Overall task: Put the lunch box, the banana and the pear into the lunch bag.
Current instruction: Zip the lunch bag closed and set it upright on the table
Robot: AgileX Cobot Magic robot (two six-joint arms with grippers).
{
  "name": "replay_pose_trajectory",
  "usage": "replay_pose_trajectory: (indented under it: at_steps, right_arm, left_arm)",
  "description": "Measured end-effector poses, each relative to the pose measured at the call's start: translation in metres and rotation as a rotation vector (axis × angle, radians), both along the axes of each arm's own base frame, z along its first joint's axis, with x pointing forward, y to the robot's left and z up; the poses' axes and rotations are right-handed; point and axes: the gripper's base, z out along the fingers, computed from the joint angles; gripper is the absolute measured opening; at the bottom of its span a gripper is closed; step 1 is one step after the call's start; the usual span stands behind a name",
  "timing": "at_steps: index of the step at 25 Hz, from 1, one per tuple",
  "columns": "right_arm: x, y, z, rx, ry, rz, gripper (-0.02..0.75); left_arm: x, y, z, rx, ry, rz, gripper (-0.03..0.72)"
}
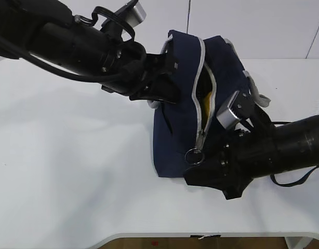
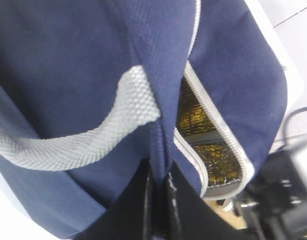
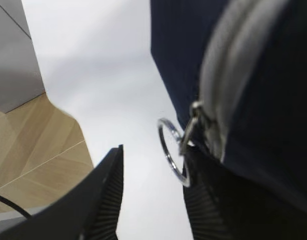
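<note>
Left gripper (image 2: 158, 200) was clenched on a fold of the lunch bag (image 1: 180, 129) fabric, pinching the navy side wall just below the grey webbing handle (image 2: 88, 145). Probably done to brace the bag and keep its mouth up while the other arm worked the zipper end. Just right of that pinch, the grey zipper (image 2: 218, 135) lay parted, with gold foil lining (image 2: 193, 120) showing in the gap.

Right gripper (image 3: 153, 195) was released, jaws spread. The ring pull (image 3: 171, 150) hung between them, close against the right-hand finger, not yet gripped. The bag's near end rested on or against that same finger. My read: lined up for closing the jaws on the ring and dragging the zipper.

The exterior view showed a yellow sliver (image 1: 207, 101) inside the opening, ahead of the right gripper; whether fruit or lining, cannot tell. Lunch box, banana and pear were not visible anywhere outside the bag, so likely already packed, though not confirmed.

The surface (image 1: 71, 171) was white, matte, with a rounded front edge, and the bag sat right of centre between the two arms. A white panelled wall (image 1: 253, 26) stood behind. Light wood-look floor (image 3: 38, 145) showed beyond the surface edge, left of the right gripper.
</note>
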Motion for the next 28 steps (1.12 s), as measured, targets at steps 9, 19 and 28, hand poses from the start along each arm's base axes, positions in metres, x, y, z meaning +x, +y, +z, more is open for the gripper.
replay_pose_trajectory:
  at_steps: [9, 19, 28]
  right_arm:
    - [0.0033, 0.0038, -0.0044, 0.080, 0.048, -0.031, 0.324]
    - [0.0032, 0.0056, -0.0015, 0.119, 0.049, -0.028, 0.324]
    - [0.0046, 0.0054, -0.0009, 0.126, 0.046, -0.045, 0.323]
  left_arm:
    - [-0.0006, -0.0002, -0.0001, -0.001, 0.005, -0.005, -0.004]
    - [-0.0010, -0.0003, -0.0002, 0.000, 0.006, -0.010, -0.004]
    - [-0.0010, -0.0003, -0.0002, 0.000, 0.006, -0.010, -0.004]
